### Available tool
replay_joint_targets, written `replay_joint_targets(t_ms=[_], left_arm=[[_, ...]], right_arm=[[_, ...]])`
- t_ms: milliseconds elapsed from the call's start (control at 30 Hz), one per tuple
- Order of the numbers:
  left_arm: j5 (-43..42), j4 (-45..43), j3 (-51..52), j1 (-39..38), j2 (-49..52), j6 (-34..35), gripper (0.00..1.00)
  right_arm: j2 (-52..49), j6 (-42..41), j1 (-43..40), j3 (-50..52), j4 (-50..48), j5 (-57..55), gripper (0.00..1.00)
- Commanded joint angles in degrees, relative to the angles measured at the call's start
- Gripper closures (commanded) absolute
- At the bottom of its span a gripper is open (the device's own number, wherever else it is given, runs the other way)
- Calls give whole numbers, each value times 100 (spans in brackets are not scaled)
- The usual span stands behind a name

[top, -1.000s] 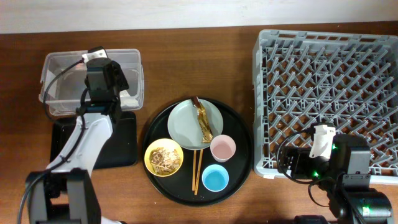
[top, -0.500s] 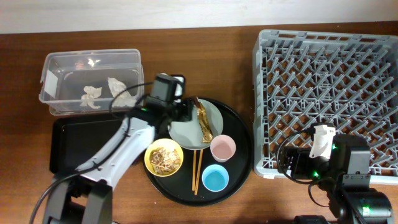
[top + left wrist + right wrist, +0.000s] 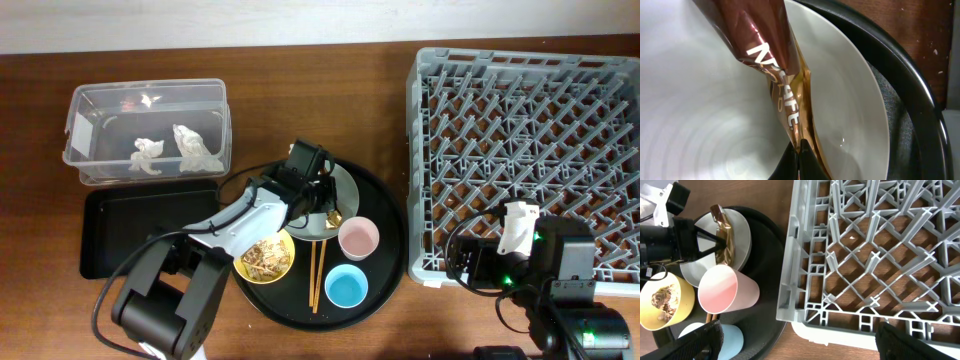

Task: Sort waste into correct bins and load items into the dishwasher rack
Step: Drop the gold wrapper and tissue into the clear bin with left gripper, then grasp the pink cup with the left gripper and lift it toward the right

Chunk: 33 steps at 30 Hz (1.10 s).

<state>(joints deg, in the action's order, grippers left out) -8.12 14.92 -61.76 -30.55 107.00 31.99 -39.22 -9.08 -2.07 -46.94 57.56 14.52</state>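
Note:
My left gripper (image 3: 323, 207) is shut on the shiny gold-brown wrapper (image 3: 775, 70), which lies on the pale grey-green plate (image 3: 700, 110). Overhead, the plate (image 3: 345, 186) sits on the round black tray with the wrapper (image 3: 331, 208), the yellow bowl (image 3: 264, 255) of tan scraps, the pink cup (image 3: 358, 238), the light blue cup (image 3: 345, 287) and the chopsticks (image 3: 316, 272). Two white tissues (image 3: 170, 152) lie in the clear tub (image 3: 100, 105). The shallow black tray (image 3: 135, 232) holds nothing. My right gripper (image 3: 802, 347) is open and empty at the near left corner of the rack (image 3: 530, 130).
The round black tray (image 3: 388, 268) lies between the bins and the rack. In the right wrist view the rack's corner (image 3: 790, 300) is close to the pink cup (image 3: 725, 292). Bare wooden table shows at the back and front.
My left arm has moved from over the clear tub to the plate and shut on the wrapper. The tissues now show in the tub. The right arm has not moved.

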Motion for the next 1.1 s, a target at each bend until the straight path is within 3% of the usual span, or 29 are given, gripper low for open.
replay_joint_targets(t_ms=[0,167,267,400,633,700,800,900,967,1000,1067], left_arm=[[107,109,-28,251,-400,-280,100],[446,149,-28,1139,-1676,-1545,100],[1462,-153,-28,1934,-1971,-1543,100],[1652,-951,-26,2826,-1768,-1539,100],[2127,-1880,-28,3211,-916,-1543,89],[2122,-1971,-28,3211,-927,-1543,67],[2044,-1902,-28,3204,-1075,-1582,62],[1648,-887,-28,3021,-1591,-1871,59],[1646,304,-28,2662,-1947,-1862,37],[1648,1320,-28,2315,-2142,-1862,3],[1530,2218,-28,1961,-2186,-1860,1]], right_arm=[[11,-39,-17,-98,13,26,2],[11,-42,-17,-98,13,26,2],[11,-42,-17,-98,13,28,2],[11,-42,-17,-98,13,28,2],[11,-42,-17,-98,13,28,2],[11,-42,-17,-98,13,28,2],[11,-42,-17,-98,13,26,2],[11,-42,-17,-98,13,26,2],[11,-42,-17,-98,11,26,2],[11,-42,-17,-98,13,26,2],[11,-42,-17,-98,13,28,2]])
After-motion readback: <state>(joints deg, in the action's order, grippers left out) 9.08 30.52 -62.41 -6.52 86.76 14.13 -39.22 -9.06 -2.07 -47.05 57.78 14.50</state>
